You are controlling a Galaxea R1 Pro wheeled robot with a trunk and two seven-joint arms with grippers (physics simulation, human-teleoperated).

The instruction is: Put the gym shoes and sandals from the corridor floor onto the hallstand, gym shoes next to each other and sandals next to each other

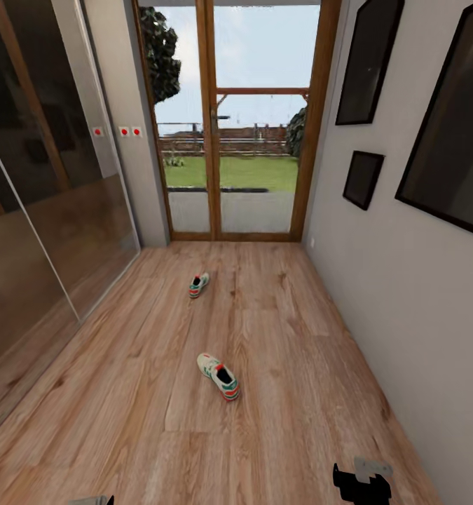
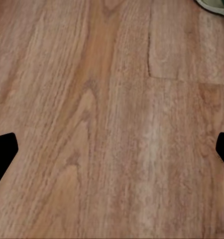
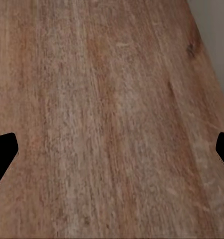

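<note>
Right gripper (image 1: 362, 484) low at the near edge of the corridor floor (image 1: 124, 421), by the right wall (image 1: 404, 315); fingers (image 3: 3, 152) spread wide in the right wrist view, nothing between them, bare planks below; left gripper (image 2: 112, 154) likewise wide open and empty over bare floor, with a sliver of shoe at one corner of its wrist view.

Nearer gym shoe (image 1: 219, 376) mid-floor, ahead and between the arms, lying at an angle to the planks, heel end toward the robot; well clear of both grippers.

Farther gym shoe (image 1: 198, 284) further up the floor toward the glass door (image 1: 229, 126), well apart from its mate; small, orientation hard to read.

Sandals and hallstand not located from here; mirrored panels (image 1: 47, 210) along the left edge, dark frames (image 1: 366, 63) on the right wall.

Risks, as judgement: both shoes out of reach, needs a base move first; driving straight in could nudge or run over the nearer shoe; angled shoe needs wrist alignment or the grasp slips off the upper; right arm close to the wall, little swing room.
</note>
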